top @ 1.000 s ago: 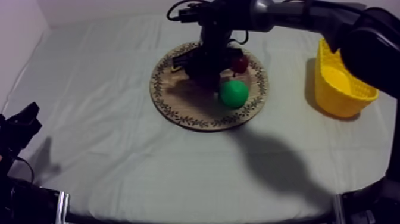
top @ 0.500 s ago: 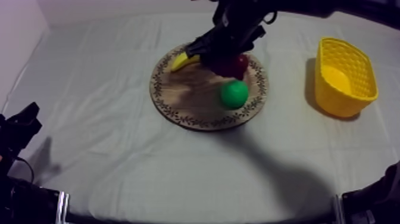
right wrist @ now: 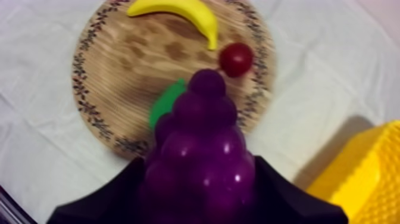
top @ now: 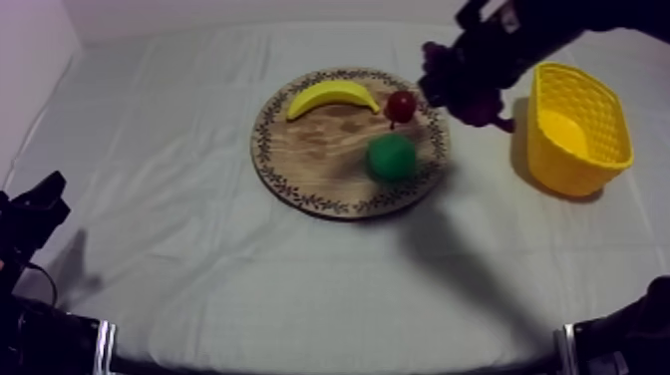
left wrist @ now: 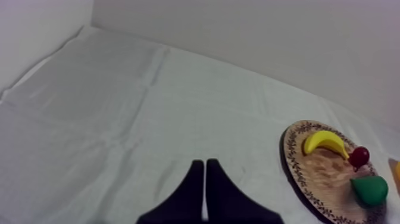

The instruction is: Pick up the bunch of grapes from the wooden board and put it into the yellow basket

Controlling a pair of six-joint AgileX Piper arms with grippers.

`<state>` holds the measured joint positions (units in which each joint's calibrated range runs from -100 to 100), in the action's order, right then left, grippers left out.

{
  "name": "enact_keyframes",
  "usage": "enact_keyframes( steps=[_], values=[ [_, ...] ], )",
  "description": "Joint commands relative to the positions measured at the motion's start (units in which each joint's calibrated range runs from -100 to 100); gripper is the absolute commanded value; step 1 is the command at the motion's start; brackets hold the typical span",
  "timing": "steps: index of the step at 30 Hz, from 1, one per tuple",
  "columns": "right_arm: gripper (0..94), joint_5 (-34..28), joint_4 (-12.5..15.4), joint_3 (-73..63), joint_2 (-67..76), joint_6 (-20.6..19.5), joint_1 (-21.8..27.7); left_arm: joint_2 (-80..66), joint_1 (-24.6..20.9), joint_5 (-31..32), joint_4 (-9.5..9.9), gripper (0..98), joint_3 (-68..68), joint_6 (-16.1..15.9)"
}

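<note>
Grapes aloft in the right pincer, between board and basket

Nearest, the left pincer (left wrist: 204,179) sits low at the edge of the desk (top: 249,279), its fingers pressed together on nothing. Farther in, the wooden board (top: 299,170) carries a banana (top: 332,97), a small red fruit (top: 401,105) and a pear (top: 391,158). Past its rim the right pincer (top: 467,92) hangs in the air, clenched on the bunch of grapes (top: 484,108), just short of the yellow basket (top: 573,170) — its inside seems plain yellow mesh. The right wrist view shows black fingers (right wrist: 286,196) flanking the grapes, which half hide the pear — the top view shows it whole.
</note>
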<state>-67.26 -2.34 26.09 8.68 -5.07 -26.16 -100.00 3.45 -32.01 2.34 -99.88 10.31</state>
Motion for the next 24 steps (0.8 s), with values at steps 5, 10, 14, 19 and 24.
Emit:
enact_keyframes(
  steps=[5, 10, 14, 19, 24],
  values=[
    [25.1, -2.0, 0.3, 5.7, 8.4, 1.8, 5.6, 0.0, 0.0, 0.0, -0.02, 0.1, 0.0, 0.0],
    [24.6, -3.0, -0.5, 7.1, 10.6, 2.1, 10.0, 0.0, 0.0, 0.0, -0.02, 0.1, 0.0, 0.0],
    [25.5, -3.2, -0.2, 5.6, 11.2, 2.0, 13.7, 0.0, 0.0, 0.0, -0.02, 0.1, 0.0, 0.0],
    [24.7, -2.6, 0.2, 2.2, 10.9, 1.9, 18.4, 0.0, 0.0, 0.0, -0.02, 0.1, 0.0, 0.0],
    [25.6, -0.5, 1.3, 0.0, 9.1, 2.0, 23.3, 0.0, 0.0, 0.0, -0.02, 0.1, 0.0, 0.0]
  ],
)
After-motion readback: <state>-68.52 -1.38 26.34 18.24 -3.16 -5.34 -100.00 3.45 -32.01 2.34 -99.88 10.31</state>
